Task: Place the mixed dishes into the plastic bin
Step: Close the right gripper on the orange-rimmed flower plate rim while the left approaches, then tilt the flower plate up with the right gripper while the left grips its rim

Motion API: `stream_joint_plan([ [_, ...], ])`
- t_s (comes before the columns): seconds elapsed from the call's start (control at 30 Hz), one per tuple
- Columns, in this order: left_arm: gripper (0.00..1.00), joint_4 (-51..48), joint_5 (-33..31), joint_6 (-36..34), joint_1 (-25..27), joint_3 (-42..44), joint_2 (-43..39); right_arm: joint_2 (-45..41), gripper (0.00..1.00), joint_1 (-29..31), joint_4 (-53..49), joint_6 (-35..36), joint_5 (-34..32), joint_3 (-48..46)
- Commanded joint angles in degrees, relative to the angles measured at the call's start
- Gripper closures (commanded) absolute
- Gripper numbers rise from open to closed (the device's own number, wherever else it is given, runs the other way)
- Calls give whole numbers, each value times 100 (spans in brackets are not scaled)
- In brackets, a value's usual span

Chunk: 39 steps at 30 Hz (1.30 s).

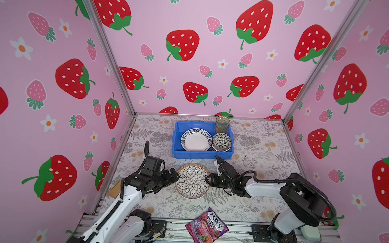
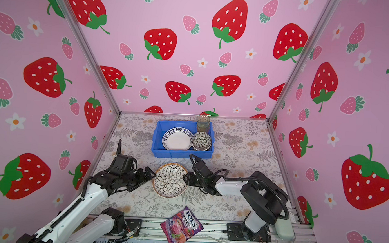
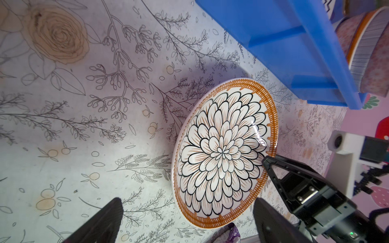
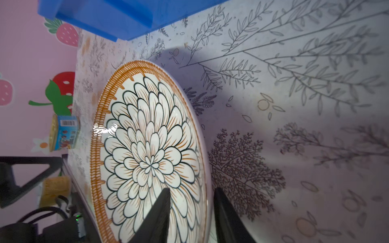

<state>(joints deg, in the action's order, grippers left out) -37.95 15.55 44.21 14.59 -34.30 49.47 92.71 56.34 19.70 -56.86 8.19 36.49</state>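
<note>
Fingers of the right gripper are straddling, partly open, the rim of the round petal-patterned ceramic plate lying just before the blue plastic bin; the left gripper is gaping empty opposite. Heavy, slick and breakable, the plate is likely needing a deep rim pinch.

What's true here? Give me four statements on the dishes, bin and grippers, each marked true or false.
1. The petal plate lies in the blue bin. False: it sits on the table, in front of the bin.
2. The zigzag-rimmed plate is in the bin. True.
3. The left gripper is open. True.
4. The right gripper hangs over the bin. False: its fingers straddle the petal plate's rim.
</note>
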Motion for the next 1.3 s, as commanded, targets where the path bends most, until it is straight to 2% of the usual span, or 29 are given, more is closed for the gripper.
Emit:
stream_joint_plan([
  [0.0, 1, -174, -43, 115, -49, 42, -90, 138, 68, 27, 95, -101, 67, 101],
  [0.17, 1, -209, -78, 133, -61, 69, -91, 304, 69, 14, 86, -23, 149, 192],
  [0.6, 1, -32, 73, 131, -79, 207, 32, -68, 99, -229, -17, 56, 310, 132],
  [0.8, 1, 66, 332, -160, -79, 136, 82, -424, 100, -398, -136, -85, 579, 68],
  [0.93, 1, 328, 714, -348, -75, 126, 108, -647, 100, -570, -278, -134, 1016, 93],
  [1.27, 1, 718, 805, -517, 241, -48, 318, -1203, 100, -840, -888, 90, 1629, 317],
])
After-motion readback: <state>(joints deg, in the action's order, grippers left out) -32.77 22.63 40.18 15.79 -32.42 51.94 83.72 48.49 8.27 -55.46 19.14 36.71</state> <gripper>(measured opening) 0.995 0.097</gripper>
